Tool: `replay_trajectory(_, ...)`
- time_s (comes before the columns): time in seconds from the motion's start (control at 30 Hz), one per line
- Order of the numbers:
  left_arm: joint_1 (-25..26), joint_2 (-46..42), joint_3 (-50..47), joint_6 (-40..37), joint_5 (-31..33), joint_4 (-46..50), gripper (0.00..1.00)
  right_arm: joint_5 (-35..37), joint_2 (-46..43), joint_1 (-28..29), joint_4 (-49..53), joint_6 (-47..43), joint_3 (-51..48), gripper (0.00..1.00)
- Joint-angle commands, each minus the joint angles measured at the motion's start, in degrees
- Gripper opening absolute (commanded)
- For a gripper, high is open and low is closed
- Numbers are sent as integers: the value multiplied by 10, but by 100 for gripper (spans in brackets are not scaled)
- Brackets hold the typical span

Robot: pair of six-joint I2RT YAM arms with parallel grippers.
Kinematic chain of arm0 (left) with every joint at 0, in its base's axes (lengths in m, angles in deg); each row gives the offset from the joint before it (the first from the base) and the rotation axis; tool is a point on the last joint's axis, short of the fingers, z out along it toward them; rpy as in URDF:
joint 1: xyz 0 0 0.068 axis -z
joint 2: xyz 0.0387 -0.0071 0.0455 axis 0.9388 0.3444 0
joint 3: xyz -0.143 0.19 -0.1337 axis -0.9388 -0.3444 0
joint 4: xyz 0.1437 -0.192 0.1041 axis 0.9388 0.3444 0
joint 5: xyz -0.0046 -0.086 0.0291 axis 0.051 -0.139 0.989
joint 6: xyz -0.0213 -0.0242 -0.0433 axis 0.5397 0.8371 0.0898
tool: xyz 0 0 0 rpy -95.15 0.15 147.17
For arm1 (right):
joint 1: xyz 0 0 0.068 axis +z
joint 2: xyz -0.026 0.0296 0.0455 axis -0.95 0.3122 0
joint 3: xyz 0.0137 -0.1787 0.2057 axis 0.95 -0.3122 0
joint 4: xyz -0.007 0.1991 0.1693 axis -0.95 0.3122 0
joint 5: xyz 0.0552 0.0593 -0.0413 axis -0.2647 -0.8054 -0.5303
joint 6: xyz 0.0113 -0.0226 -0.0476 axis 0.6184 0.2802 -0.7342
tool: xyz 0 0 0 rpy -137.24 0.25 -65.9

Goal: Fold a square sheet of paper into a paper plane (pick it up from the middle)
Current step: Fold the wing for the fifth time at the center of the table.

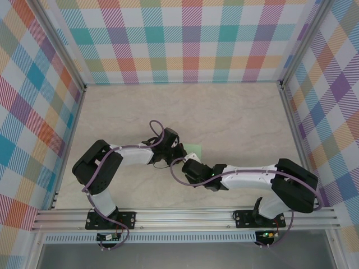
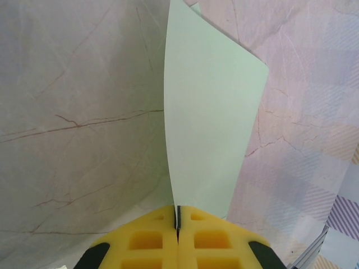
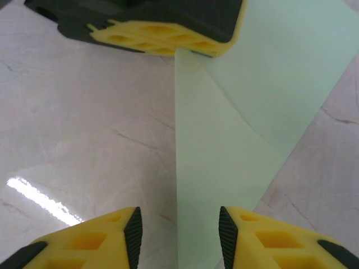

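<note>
The pale mint-green sheet of paper [image 2: 210,117] is folded, with a straight creased edge on its left and a loose corner at the upper right. My left gripper [image 2: 178,218] is shut on its near end. From above, only a small green corner of the paper [image 1: 193,149] peeks out between the two grippers at the table's middle. In the right wrist view the paper [image 3: 224,174] runs from the left gripper [image 3: 185,50] down between my right gripper's open fingers [image 3: 140,235]. My right gripper [image 3: 179,238] straddles the creased edge without touching it.
The marble-patterned tabletop [image 1: 235,117] is walled by checkered panels on three sides. Both arms meet near the table's centre [image 1: 185,159], elbows bent outward. An aluminium rail [image 1: 179,216] runs along the near edge.
</note>
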Motion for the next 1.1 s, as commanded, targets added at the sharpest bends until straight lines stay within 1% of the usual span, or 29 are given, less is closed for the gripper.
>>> replay_trajectory(0.0,5,-13,12,3,2,11,0,58,22,8,36,0,28,39)
replay_trajectory(0.2,6,-12,17,2,-1,13,0,60,50,14,41,-9,43,38)
replay_trajectory(0.53,5,-16,16,1,-2,17,0,53,71,24,26,-18,60,42)
replay_trajectory(0.67,6,-15,15,1,-3,17,0,57,87,24,29,-15,64,41)
replay_trajectory(0.77,5,-16,17,0,-3,17,0,62,96,24,33,-9,65,38)
replay_trajectory(0.83,5,-16,18,0,-3,18,0,67,99,24,31,-6,63,33)
replay_trajectory(0.97,5,-15,18,-2,-4,20,0,70,93,24,26,1,63,32)
replay_trajectory(1.07,6,-17,18,-2,-2,23,0,78,87,25,27,4,61,27)
